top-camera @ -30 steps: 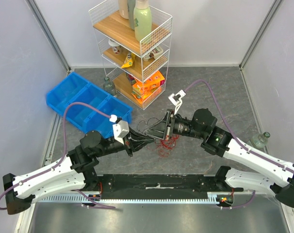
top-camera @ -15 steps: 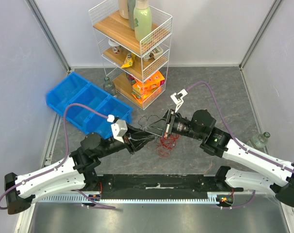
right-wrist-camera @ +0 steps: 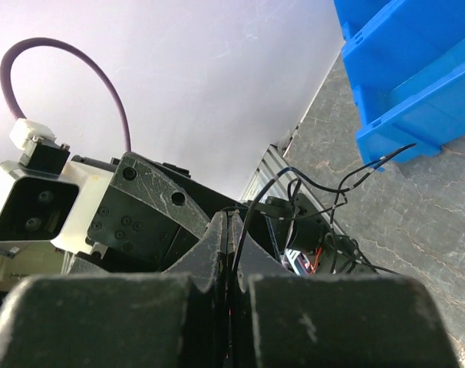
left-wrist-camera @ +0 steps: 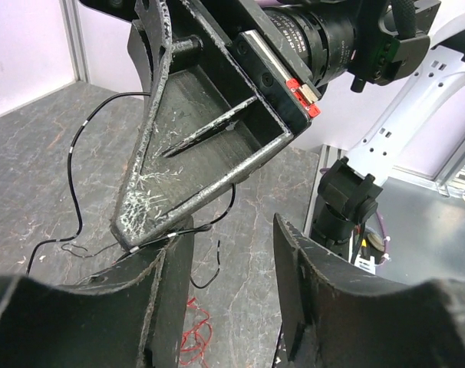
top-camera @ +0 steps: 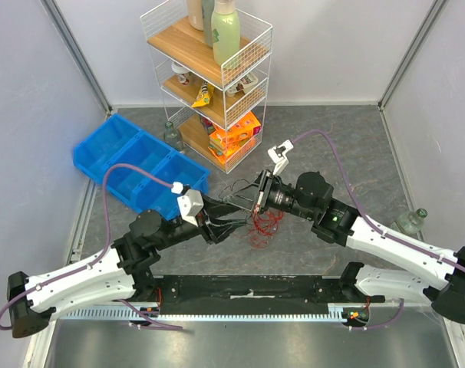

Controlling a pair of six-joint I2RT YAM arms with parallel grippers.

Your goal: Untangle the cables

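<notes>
left tool [left-wrist-camera: 229,230]: part open, nothing between the fingers. right tool [right-wrist-camera: 229,226]: pinched tight on a black strand of the cables [top-camera: 262,224]. Both tips nearly meet just right of the blue bin [top-camera: 133,165], on its near side. Red tangle lies on the surface [top-camera: 332,146] slightly further right of the bin. Black loops trail back toward the bin's right end. Wire shelf rack [top-camera: 217,77] stands behind the bin's right end.
</notes>
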